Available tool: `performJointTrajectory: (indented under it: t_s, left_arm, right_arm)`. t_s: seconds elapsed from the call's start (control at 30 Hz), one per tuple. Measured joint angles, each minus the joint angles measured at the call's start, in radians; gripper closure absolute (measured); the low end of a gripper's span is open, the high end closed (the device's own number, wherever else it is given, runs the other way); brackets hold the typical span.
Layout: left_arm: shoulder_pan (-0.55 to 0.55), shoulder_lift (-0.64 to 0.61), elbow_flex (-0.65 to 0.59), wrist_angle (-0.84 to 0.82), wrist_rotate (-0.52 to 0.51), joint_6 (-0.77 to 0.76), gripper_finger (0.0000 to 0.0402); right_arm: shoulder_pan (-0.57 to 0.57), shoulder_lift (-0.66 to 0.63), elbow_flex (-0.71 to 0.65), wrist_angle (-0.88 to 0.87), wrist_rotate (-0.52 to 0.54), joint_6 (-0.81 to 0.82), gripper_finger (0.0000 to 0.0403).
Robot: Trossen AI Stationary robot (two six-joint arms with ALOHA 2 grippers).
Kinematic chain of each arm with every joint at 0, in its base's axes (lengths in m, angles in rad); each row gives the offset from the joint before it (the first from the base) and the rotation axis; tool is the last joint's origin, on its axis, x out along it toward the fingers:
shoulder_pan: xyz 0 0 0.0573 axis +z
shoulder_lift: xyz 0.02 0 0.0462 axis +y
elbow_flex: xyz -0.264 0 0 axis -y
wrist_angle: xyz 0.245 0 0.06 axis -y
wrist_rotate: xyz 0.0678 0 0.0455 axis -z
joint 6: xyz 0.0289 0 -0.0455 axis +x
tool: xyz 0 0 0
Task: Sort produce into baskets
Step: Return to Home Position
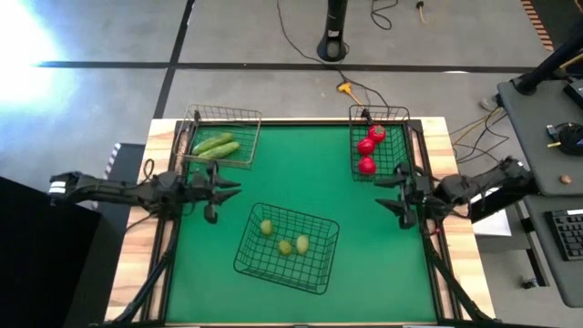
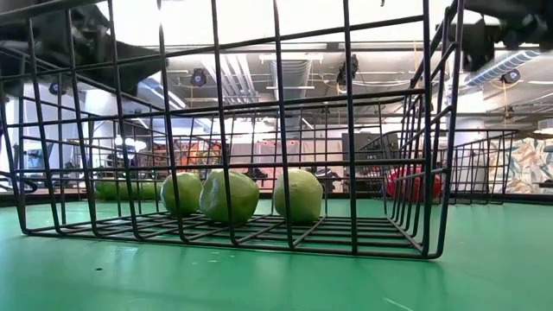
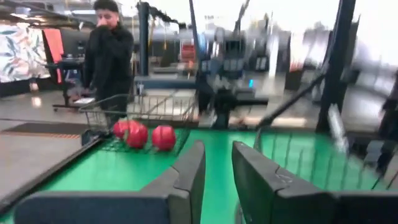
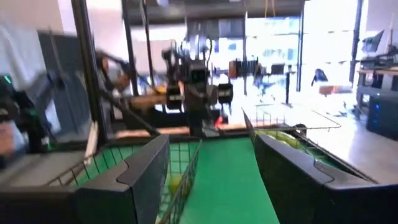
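Three yellow-green limes [image 1: 284,244] [image 2: 229,196] lie on the floor of the larger wire basket [image 1: 325,264] at the table's middle near side. Two green cucumbers [image 1: 217,146] lie in the small basket [image 1: 223,110] at the far left. Three red tomatoes [image 1: 368,150] [image 3: 140,134] lie in the small basket [image 1: 378,109] at the far right. My left gripper [image 1: 228,187] [image 3: 217,174] hovers at the table's left, between the cucumber basket and the lime basket, narrowly open and empty. My right gripper [image 1: 387,193] [image 4: 211,180] hovers at the table's right, just near of the tomato basket, open and empty.
The green mat [image 1: 364,273] has bare room along the near edge and between the two far baskets. A person [image 3: 109,50] stands in the room beyond the table's right side. A desk with a keyboard [image 1: 569,232] stands to the right.
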Motion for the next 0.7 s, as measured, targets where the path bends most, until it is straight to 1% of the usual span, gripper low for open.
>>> performJointTrajectory:
  t_s: [0.07, 0.1, 0.2, 0.23, 0.3, 0.37, 0.47, 0.5, 0.53, 0.63, 0.7]
  left_arm:
    - [0.0, -0.075, -0.048, 0.037, 0.004, -0.048, 0.0341]
    - [0.0, -0.116, -0.043, 0.015, 0.014, -0.048, 0.0343]
    - [0.0, -0.241, 0.007, -0.209, 0.015, -0.026, 0.0345]
    - [0.0, -0.279, 0.022, -0.27, 0.008, -0.028, 0.0345]
    - [0.0, -0.356, 0.037, -0.339, 0.0, -0.029, 0.0345]
    - [0.0, -0.421, 0.033, -0.346, 0.005, -0.02, 0.0345]
    - [0.0, -0.497, -0.019, -0.348, 0.007, -0.017, 0.0345]
    - [0.0, -0.524, -0.045, -0.355, 0.007, -0.025, 0.0345]
    - [0.0, -0.529, -0.048, -0.388, 0.007, -0.035, 0.0345]
    - [0.0, -0.502, -0.047, -0.415, 0.004, -0.064, 0.0345]
    - [0.0, -0.498, -0.048, -0.405, 0.004, -0.058, 0.0345]
  right_arm:
    - [0.0, -0.076, -0.096, 0.048, 0.0, 0.028, 0.0175]
    - [0.0, -0.12, -0.141, 0.057, 0.004, 0.037, 0.0175]
    - [0.0, -0.227, -0.152, -0.078, 0.035, 0.061, 0.0175]
    - [0.0, -0.224, -0.153, -0.07, 0.056, 0.064, 0.0175]
    - [0.0, -0.224, -0.153, -0.06, 0.052, 0.045, 0.0175]
    - [0.0, -0.208, -0.153, -0.066, 0.053, 0.042, 0.0175]
    - [0.0, -0.198, -0.153, -0.092, 0.062, 0.045, 0.0175]
    - [0.0, -0.193, -0.153, -0.101, 0.082, 0.055, 0.0175]
    - [0.0, -0.185, -0.153, -0.103, 0.124, 0.075, 0.0175]
    - [0.0, -0.179, -0.153, -0.104, 0.266, 0.097, 0.0174]
    - [0.0, -0.173, -0.153, -0.104, 0.315, 0.09, 0.0174]
